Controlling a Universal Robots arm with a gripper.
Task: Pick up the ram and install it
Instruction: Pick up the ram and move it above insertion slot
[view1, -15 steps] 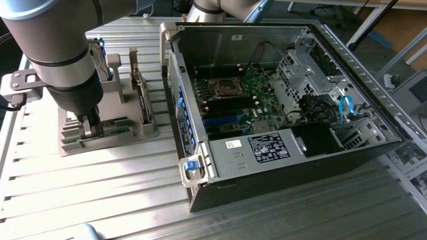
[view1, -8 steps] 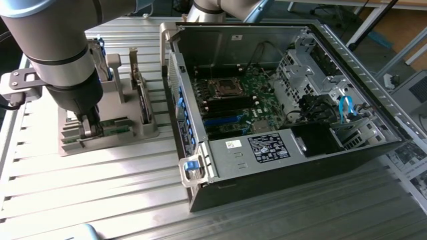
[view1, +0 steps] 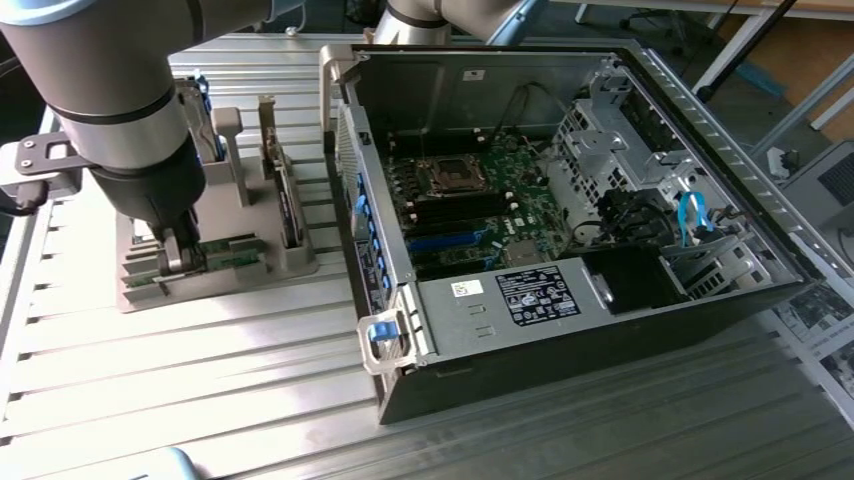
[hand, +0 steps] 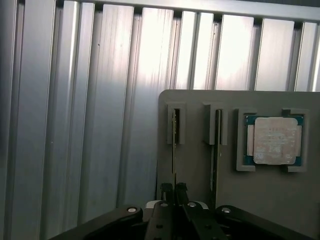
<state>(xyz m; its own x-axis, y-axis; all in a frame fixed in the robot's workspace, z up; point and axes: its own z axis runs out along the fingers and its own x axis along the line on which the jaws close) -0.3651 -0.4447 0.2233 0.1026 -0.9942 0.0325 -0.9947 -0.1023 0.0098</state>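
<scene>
At the grey holder, gripper clamped on the edge-on ram, its gripped end hidden, chips unseen.

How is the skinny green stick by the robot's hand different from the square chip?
The ram stands on edge in a narrow slot; the CPU chip lies flat in a square pocket. The ram is long and thin; the CPU chip is square. Both sit in the grey holder.

Open computer case beside grey holder; CPU chip in recess.
</scene>
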